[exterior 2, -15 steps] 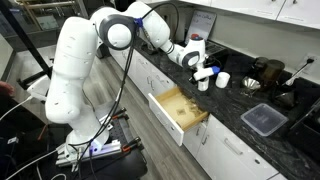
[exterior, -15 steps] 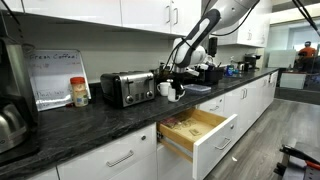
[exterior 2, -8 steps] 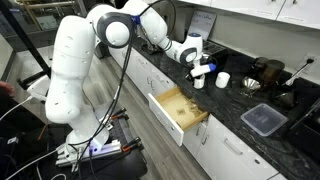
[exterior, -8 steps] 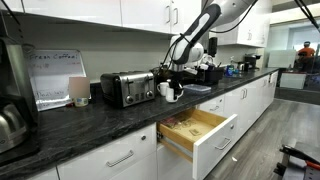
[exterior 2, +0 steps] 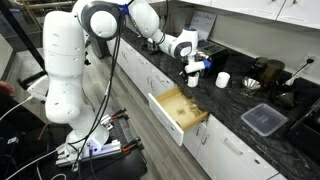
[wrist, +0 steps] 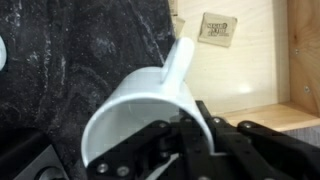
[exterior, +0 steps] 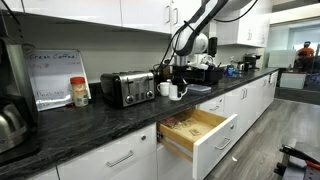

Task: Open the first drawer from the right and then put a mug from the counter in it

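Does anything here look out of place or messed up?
Nothing looks spilled or broken. The drawer stands pulled open, and one mug hangs in the robot's fingers above the counter instead of sitting on it.

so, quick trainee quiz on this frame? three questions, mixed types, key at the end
1. True or false: the drawer is shut.
2. What is the pincer closed on? A) nothing B) the mug C) a spoon
3. Apart from the held one, how many white mugs stand on the counter in an exterior view?

Key: 1 false, it stands pulled open. 2 B, gripped at the rim. 3 one, the second mug.
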You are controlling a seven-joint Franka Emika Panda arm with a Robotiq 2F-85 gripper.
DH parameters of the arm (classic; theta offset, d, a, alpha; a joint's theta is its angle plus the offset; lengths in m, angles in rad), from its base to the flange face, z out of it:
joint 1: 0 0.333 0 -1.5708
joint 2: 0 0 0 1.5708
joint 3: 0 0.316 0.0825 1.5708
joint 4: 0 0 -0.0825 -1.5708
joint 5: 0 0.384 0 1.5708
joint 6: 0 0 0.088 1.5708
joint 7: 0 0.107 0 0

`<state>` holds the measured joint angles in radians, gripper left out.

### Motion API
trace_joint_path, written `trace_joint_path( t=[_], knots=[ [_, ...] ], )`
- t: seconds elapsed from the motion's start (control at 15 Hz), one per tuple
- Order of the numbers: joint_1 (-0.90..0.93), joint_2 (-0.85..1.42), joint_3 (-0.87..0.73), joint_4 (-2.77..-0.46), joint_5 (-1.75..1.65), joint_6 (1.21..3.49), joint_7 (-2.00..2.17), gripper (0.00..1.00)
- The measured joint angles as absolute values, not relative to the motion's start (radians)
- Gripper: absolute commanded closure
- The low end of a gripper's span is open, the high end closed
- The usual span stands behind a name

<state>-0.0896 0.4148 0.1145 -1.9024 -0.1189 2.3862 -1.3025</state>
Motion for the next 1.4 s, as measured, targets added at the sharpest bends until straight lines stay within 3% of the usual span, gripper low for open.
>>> trace_joint_path(
  t=[0.67,1.4],
  knots=[
    [-0.087,0.21,0.113,-2.183,-0.041,2.404,-1.302,0.98],
    [-0.061,0.162,0.1,-2.429,-0.069,2.645,-1.288,0.98]
  ],
)
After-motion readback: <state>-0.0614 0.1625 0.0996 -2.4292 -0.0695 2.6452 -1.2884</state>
